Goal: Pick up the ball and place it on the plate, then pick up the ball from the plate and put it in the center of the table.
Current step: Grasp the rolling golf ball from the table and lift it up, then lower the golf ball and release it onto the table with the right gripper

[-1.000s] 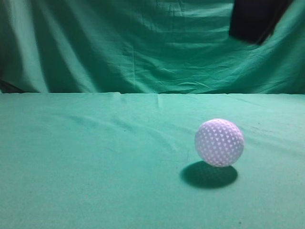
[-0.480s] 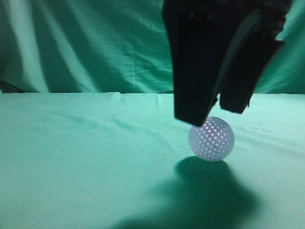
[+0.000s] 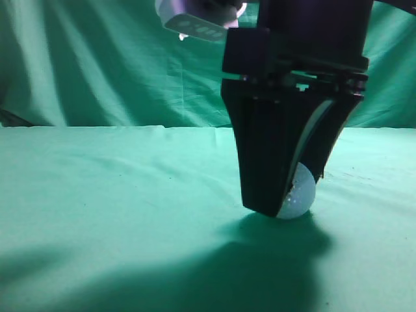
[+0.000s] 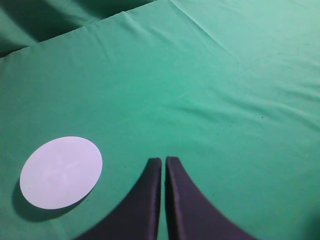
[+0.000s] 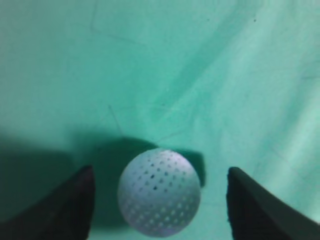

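A white perforated ball (image 3: 299, 196) rests on the green cloth at the right of the exterior view, mostly hidden behind my right gripper (image 3: 286, 198). In the right wrist view the ball (image 5: 159, 191) lies between the open black fingers (image 5: 75, 205), with a gap on each side; the gripper (image 5: 160, 207) is not touching it. My left gripper (image 4: 164, 161) is shut and empty over the cloth. A flat white round plate (image 4: 61, 171) lies on the cloth to its left.
Green cloth (image 3: 117, 195) covers the table and hangs as a backdrop (image 3: 110, 58). The right arm's shadow falls across the front of the table.
My right gripper came down from the top right and now straddles the ball. The ball has shifted slightly left and back.
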